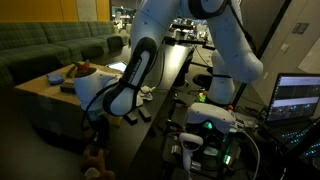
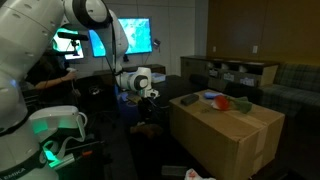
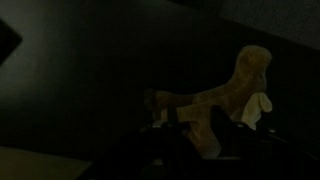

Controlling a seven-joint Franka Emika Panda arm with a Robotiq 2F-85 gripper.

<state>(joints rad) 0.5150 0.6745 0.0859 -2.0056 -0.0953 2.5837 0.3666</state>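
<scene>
The gripper [image 1: 97,122] hangs low beside the cardboard box [image 2: 235,140], off its near corner. A tan plush toy [image 1: 95,155] lies on the table just below it, not on the box top among the small coloured things [image 2: 222,100]. The wrist view is too dark to tell whether the pincer is spread or pinching. Judging by this, the toy [image 3: 235,95] is not yet lifted.
</scene>
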